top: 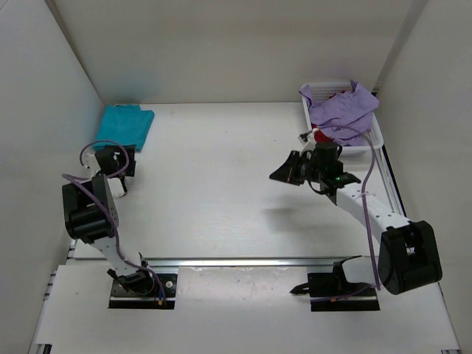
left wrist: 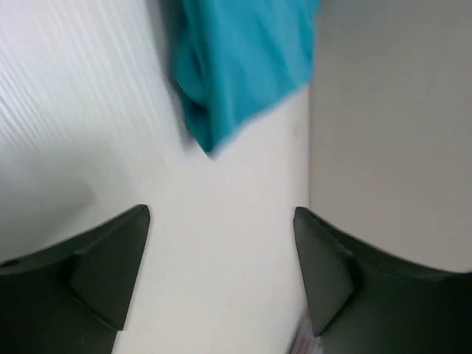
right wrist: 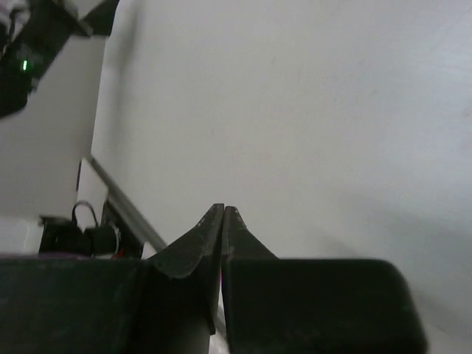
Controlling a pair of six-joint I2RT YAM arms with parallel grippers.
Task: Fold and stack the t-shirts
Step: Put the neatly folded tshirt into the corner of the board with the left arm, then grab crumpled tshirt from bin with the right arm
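Nearest, the left claw (left wrist: 221, 225) hovers low over the desk (top: 214, 169) on the left, its jaws spread wide and holding nothing. The right claw (right wrist: 223, 212) hangs right of centre, pinched fully shut and also empty. Just beyond the left claw, the teal t-shirt (top: 127, 124) lies folded in the far left corner. At the far right, the lavender t-shirt (top: 343, 109) is heaped in the white basket (top: 375, 137), spilling over its rim, with the red t-shirt (top: 323, 137) mostly buried beneath it. Reaching in with shut jaws would likely shove the cloth instead of gripping it. Pulling the lavender one could drag the red one or the light basket along. The left claw could also snag the teal fold. Count: three t-shirts, one basket, two claws.
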